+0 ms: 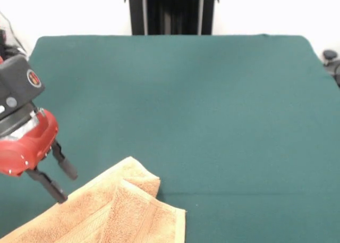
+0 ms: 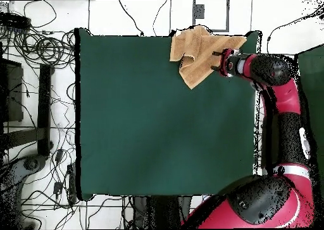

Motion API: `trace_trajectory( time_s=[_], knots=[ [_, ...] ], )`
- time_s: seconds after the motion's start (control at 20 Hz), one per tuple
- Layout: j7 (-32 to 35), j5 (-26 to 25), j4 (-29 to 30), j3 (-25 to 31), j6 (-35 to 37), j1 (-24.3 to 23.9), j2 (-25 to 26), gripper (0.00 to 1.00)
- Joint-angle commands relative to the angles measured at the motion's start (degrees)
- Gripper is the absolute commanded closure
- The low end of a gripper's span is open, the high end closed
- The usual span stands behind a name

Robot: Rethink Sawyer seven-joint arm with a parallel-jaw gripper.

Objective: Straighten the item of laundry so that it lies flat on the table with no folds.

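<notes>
Two black fingers [image 1: 58,176] of the gripper [image 1: 64,182] stand spread apart, nothing between them, tips low at the towel's [image 1: 117,211] edge; the lower tip is still several cm above the cloth, not touching. Nothing is pinched. Red wrist tilts in from the side, so the jaws point down and across toward the cloth, probably lined up to take an edge. Overhead view agrees: gripper [image 2: 219,60] sits at the towel [image 2: 197,58] border nearest the arm [image 2: 286,107]. Towel is bunched at one corner of the table [image 1: 202,105], at the edge away from the robot's base, and part of it seems to overhang that edge. It is not flat: one flap is folded over the rest, with a pointed corner sticking toward the table middle and a raised crease in the front view. Lots of bare green felt beside it, so there is room to drag it inward and spread it. Judging by this, straightening is barely started; the fold is not yet undone.
</notes>
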Motion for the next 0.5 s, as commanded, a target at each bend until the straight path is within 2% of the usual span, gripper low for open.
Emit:
trace_trajectory(
  time_s=[0.05, 0.3, 0.5],
  knots=[
    [-9.56, -1.11, 2.0, 5.26, -7.11, 2.33, 5.01, 0.0],
    [-11.01, 0.31, 3.54, 9.32, -10.0, 1.48, 6.9, 0.0],
    [-9.35, 1.43, 4.69, 10.67, -8.8, 1.42, 6.58, 0.0]
  ],
)
